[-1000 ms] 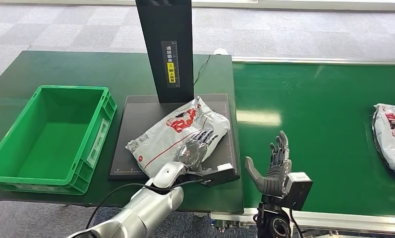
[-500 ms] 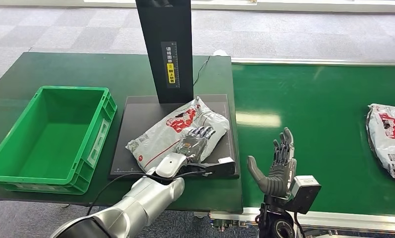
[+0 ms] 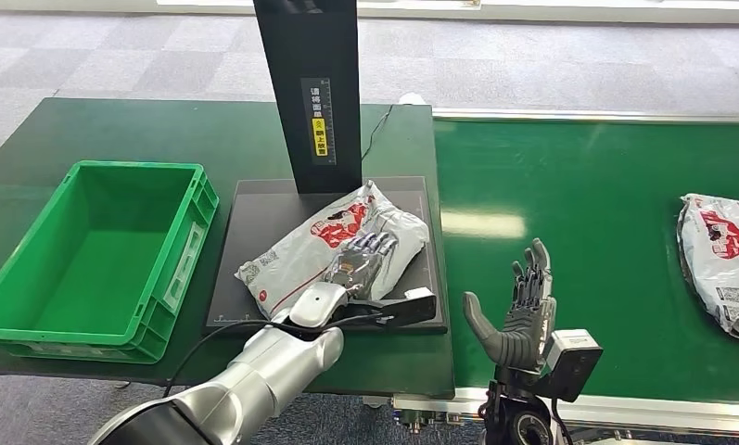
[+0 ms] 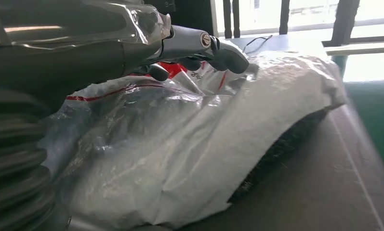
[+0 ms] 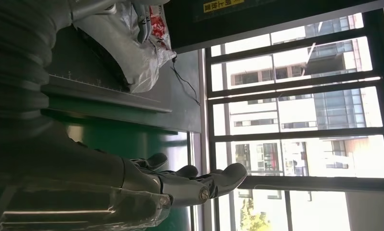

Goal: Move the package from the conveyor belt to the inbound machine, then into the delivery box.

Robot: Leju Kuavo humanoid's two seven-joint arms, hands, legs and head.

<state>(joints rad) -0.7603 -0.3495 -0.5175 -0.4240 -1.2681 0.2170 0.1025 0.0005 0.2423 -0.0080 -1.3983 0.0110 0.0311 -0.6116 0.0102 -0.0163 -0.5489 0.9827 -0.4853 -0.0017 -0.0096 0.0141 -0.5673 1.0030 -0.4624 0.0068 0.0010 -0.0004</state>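
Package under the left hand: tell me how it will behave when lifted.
Probably floppy: the package is a crinkled bag that bulges unevenly on the scanner plate. Likely slippery, since its film looks glossy in the left wrist view. The left hand rests on top; the ends may sag when raised.

High head view; close wrist views, sharing the package (image 3: pixel 337 239).

1. The left arm (image 3: pixel 254 380) is a smooth, rounded silver shell that narrows toward the wrist.
2. A thin black cable (image 3: pixel 219 338) loops along its 10 o'clock side.
3. The left hand (image 3: pixel 361 269) has dark, glossy, segmented fingers (image 3: pixel 381 247).
4. The right hand (image 3: pixel 518 315) is dark grey with a thick grey thumb (image 3: pixel 477 320).
5. A black-and-white boxy camera module (image 3: pixel 571 362) sits at the right wrist.
6. In the wrist views, a grey ribbed cover (image 5: pixel 16 62) and clear plastic wrap (image 5: pixel 84 211) show, plus a screw head (image 5: pixel 203 193) on a finger.
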